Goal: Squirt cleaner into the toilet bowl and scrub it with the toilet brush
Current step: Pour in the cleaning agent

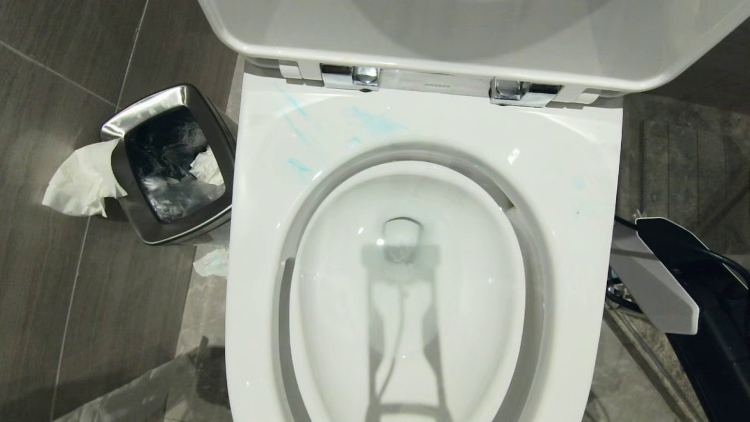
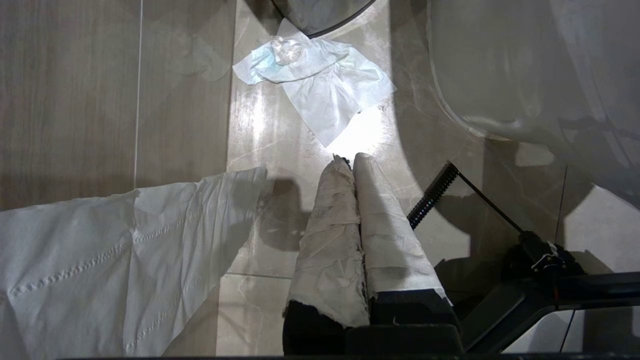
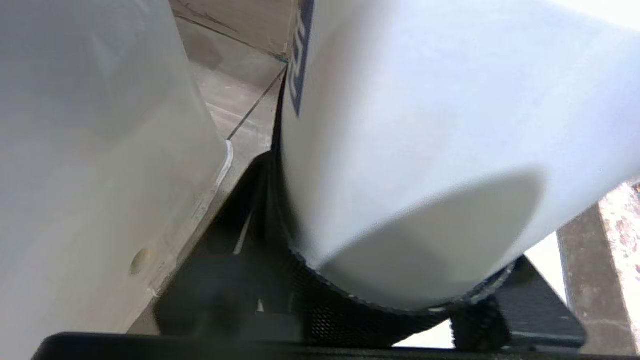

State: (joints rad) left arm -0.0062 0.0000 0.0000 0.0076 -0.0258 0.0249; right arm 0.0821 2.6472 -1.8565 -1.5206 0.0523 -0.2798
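Beside the toilet bowl (image 1: 422,135), the right gripper (image 3: 310,280) has a smooth white cylinder (image 3: 425,125) between its jaws; whether clamped, I cannot tell, and it might slip. The left gripper's (image 2: 353,161) jaws sit together. Cleaner (image 1: 375,120) streaks the rim, so a squirt could miss.

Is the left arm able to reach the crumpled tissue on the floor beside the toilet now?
Probably yes: the left gripper points toward the crumpled tissue, with only bare floor between them; its jaws are shut.
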